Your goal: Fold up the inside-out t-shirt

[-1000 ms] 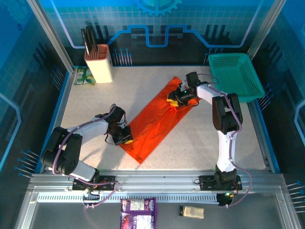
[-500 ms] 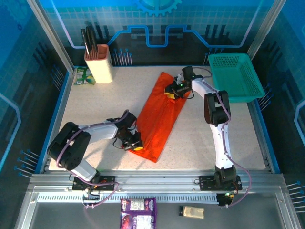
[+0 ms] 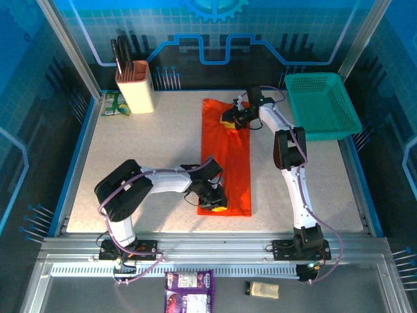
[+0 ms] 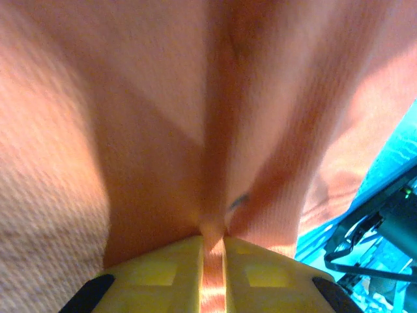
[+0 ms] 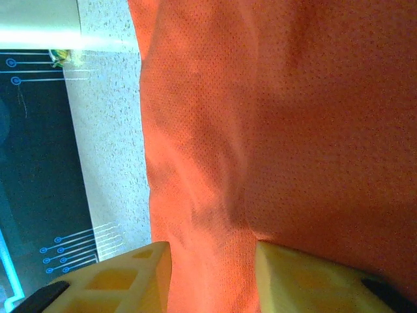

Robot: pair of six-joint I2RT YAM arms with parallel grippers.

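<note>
A knife block (image 3: 135,86) stands far left on the bench (image 3: 143,150) and a basket (image 3: 324,104) far right, both clear of the t-shirt (image 3: 225,156). It lies mid-bench as a long strip running far to near. My left hand (image 3: 217,203) is at its near end; the wrist view shows a fold pinched between narrow fingers. My right hand (image 3: 233,120) is at the far end, fingers apart on cloth; whether it grips, I cannot tell.

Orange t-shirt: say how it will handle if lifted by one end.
Probably floppy: the t-shirt lies flat as a folded strip and puckers into a ridge where the left gripper pinches it. Likely light, as the cloth looks thin. Lifted by one end, the rest would probably sag and drag.
</note>
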